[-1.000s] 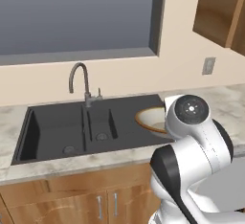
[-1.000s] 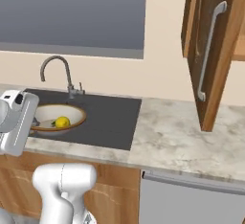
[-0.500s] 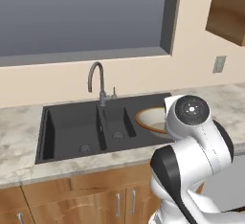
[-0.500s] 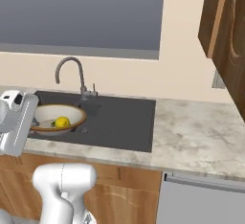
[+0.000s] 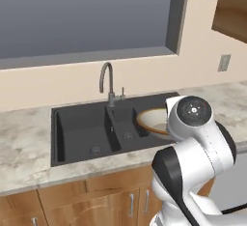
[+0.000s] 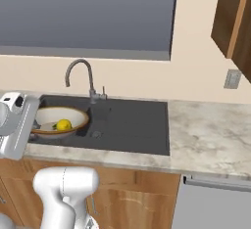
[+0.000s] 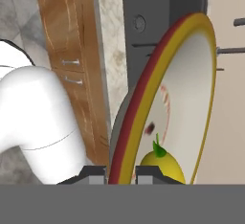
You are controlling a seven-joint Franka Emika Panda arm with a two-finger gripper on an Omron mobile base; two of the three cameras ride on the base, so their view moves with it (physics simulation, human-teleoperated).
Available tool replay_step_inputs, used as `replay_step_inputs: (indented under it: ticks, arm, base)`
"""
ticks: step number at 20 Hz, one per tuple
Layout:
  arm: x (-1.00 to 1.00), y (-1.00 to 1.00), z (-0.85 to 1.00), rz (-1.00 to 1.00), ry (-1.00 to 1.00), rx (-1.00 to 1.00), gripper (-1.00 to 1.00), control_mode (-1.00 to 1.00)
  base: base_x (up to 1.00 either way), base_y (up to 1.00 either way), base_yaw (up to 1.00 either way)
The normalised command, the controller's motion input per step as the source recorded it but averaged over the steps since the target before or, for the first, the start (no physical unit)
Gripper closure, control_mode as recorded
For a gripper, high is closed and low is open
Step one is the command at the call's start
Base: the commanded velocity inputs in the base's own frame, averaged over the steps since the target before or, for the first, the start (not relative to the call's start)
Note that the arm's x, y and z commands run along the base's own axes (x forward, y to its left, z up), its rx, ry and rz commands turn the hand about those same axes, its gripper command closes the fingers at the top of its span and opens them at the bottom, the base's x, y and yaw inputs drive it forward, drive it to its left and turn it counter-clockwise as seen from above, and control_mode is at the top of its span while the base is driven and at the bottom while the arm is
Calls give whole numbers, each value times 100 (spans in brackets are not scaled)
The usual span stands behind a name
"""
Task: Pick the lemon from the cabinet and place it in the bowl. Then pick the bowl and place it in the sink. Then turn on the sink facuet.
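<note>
— Marbled worktop (image 6: 211, 135) is surrounding the sink (image 6: 132, 125); where is the bowl (image 6: 59, 123) being held?

— It is being carried over the sink's basin, its rim clamped between the fingers of the gripper (image 7: 120, 173), with the lemon (image 6: 63, 125) lying inside.

— How is the placing being done well?

— The bowl is best being kept level and lowered slowly, clear of the tap (image 6: 81, 79), so the lemon is not being tipped out.
</note>
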Motion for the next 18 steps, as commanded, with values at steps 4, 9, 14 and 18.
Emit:
replay_step_inputs:
  ticks: [4, 9, 14, 18]
  arm:
    - [0, 0, 0, 0, 0, 0, 100, 100]
    - [0, 0, 0, 0, 0, 0, 100, 100]
    - [0, 0, 0, 0, 0, 0, 100, 100]
    - [0, 0, 0, 0, 0, 0, 100, 100]
  base:
    - [38, 44, -13]
    - [43, 22, -12]
    - [36, 18, -11]
    - [22, 39, -8]
